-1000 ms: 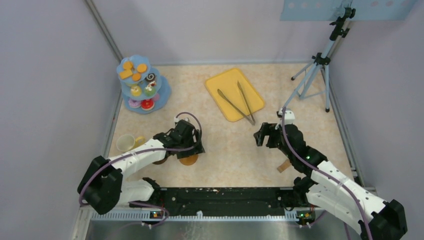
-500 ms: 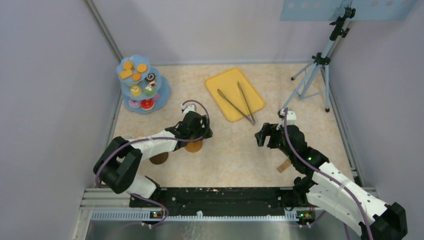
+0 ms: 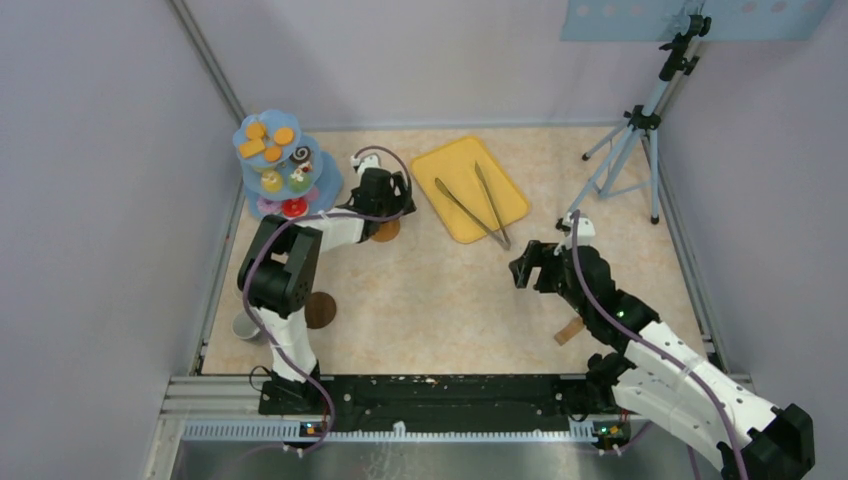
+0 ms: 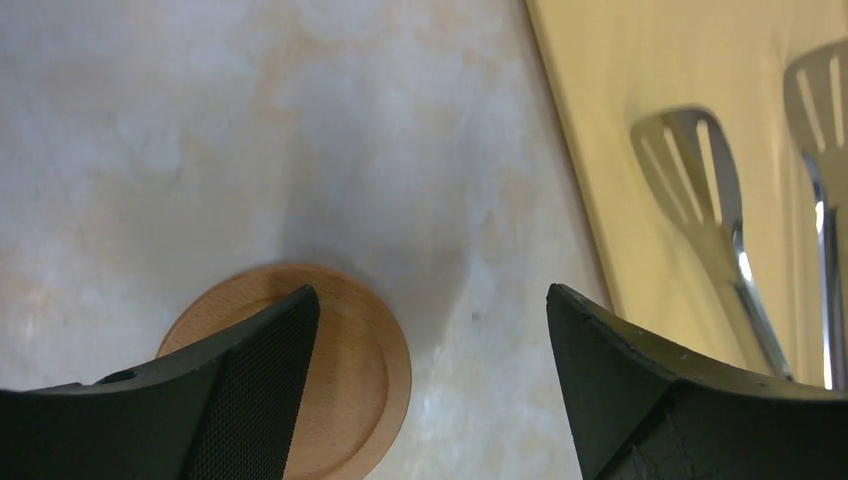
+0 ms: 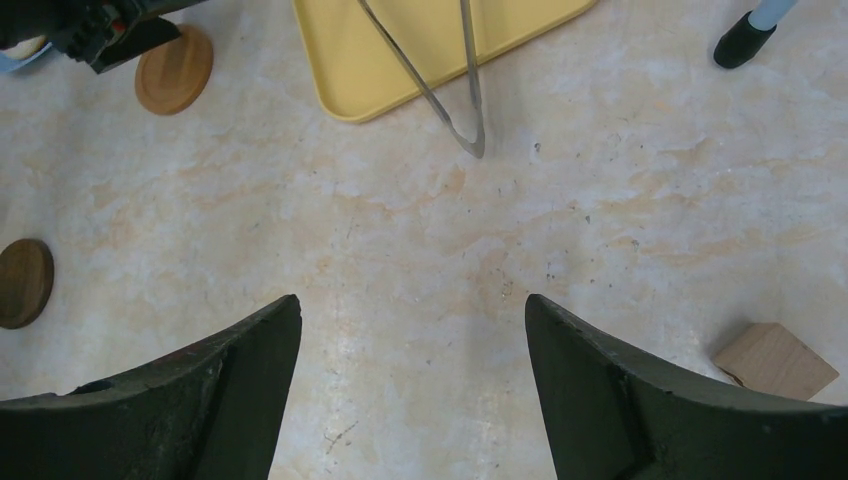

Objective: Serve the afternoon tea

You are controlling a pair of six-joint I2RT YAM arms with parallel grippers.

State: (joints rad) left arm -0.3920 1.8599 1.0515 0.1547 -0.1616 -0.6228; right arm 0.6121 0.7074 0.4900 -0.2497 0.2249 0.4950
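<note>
A light brown coaster lies flat on the table just left of the yellow tray; it also shows in the left wrist view. My left gripper is down on it, open and empty, its left finger on the coaster. A dark brown coaster lies at the front left. A mug is mostly hidden behind the left arm. Toy cakes and orange biscuits sit on a blue tiered stand at the back left. My right gripper is open and empty over bare table.
A yellow tray holds long metal tongs right of my left gripper. A small wooden block lies by the right arm. A tripod stands at the back right. Walls close in both sides.
My left arm has stretched from the front left towards the back, and the light coaster has moved with it to beside the tray. The right arm has barely moved.
</note>
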